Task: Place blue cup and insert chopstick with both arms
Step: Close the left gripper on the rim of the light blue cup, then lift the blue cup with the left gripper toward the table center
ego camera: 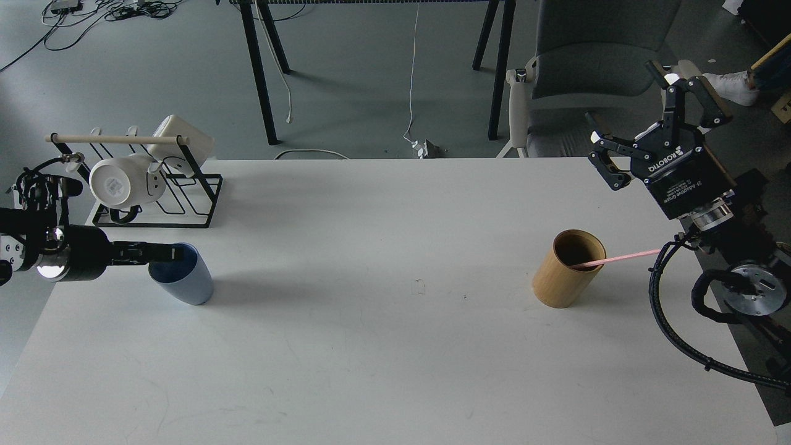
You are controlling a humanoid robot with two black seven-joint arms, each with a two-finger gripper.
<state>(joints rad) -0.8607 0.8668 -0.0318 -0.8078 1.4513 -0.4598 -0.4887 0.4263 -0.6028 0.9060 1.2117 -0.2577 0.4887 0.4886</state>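
Grey flooring is being seen beyond a white counter, with black trestle legs, loose cables and a grey chair standing behind it. At the counter's far left corner, white mugs are being carried on a black wire rack topped by a pale wooden rod. The blue cup is standing upright near the left edge by the left tool, whose fingers are partly open at its rim. Toward the right, a pink chopstick is leaning out of a tan bamboo cylinder. The right tool is being held above the right edge, its fingers spread and empty.
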